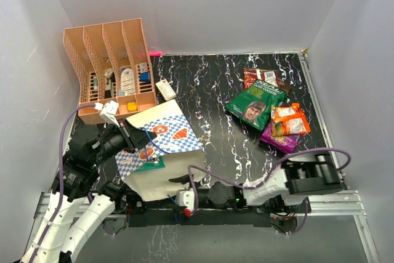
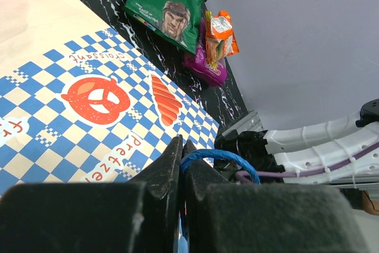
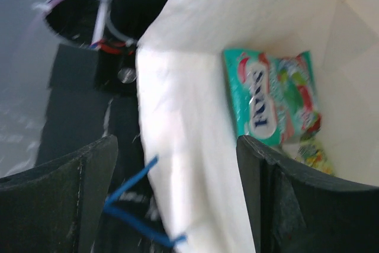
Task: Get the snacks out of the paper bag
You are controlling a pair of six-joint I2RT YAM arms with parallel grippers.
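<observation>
The paper bag (image 1: 161, 146) lies on its side at the left, its mouth toward the near edge. My left gripper (image 2: 182, 146) is shut on its blue cord handle (image 2: 224, 158), with the checked side (image 2: 89, 105) beside it. My right gripper (image 3: 177, 164) is open at the mouth, and the bag's white wall (image 3: 189, 140) stands between its fingers. A teal packet (image 3: 269, 96) lies inside, with a yellow-green one (image 3: 314, 153) under it. Green (image 1: 255, 104), orange (image 1: 289, 120), purple (image 1: 280, 141) and dark brown (image 1: 258, 76) packets lie on the table at the right.
A salmon-pink file organiser (image 1: 111, 69) with small office items stands at the back left, close behind the bag. A small white box (image 1: 165, 89) lies next to it. The right arm (image 1: 277, 183) stretches along the table's near edge. Grey walls close in on both sides.
</observation>
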